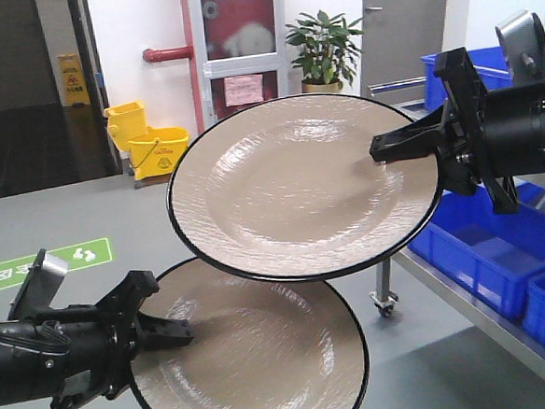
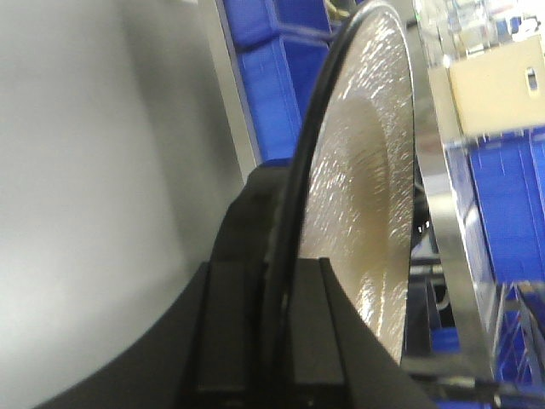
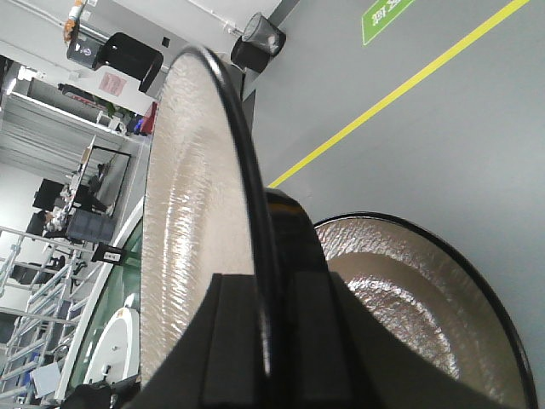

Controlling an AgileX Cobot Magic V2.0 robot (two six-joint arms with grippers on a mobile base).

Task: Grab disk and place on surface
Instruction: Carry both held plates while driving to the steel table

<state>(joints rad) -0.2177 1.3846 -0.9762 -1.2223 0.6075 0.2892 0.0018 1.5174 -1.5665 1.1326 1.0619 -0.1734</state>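
Note:
Two beige disks with black rims are held up in the air. The upper disk (image 1: 290, 189) is gripped at its right rim by my right gripper (image 1: 378, 148), which is shut on it. The lower disk (image 1: 255, 355) sits partly under the upper one, and my left gripper (image 1: 181, 334) is shut on its left rim. The left wrist view shows that disk (image 2: 362, 170) edge-on between the left gripper's (image 2: 285, 277) fingers. In the right wrist view the upper disk (image 3: 192, 221) stands edge-on in the right gripper (image 3: 272, 294), with the lower disk (image 3: 409, 298) behind it. The surface is out of view.
Blue bins (image 1: 482, 255) stand on a metal trolley at the right, close under my right arm. Yellow mop buckets (image 1: 151, 143) and a potted plant (image 1: 322, 46) stand far back on the grey floor. A yellow floor line (image 3: 400, 89) runs beyond the disks.

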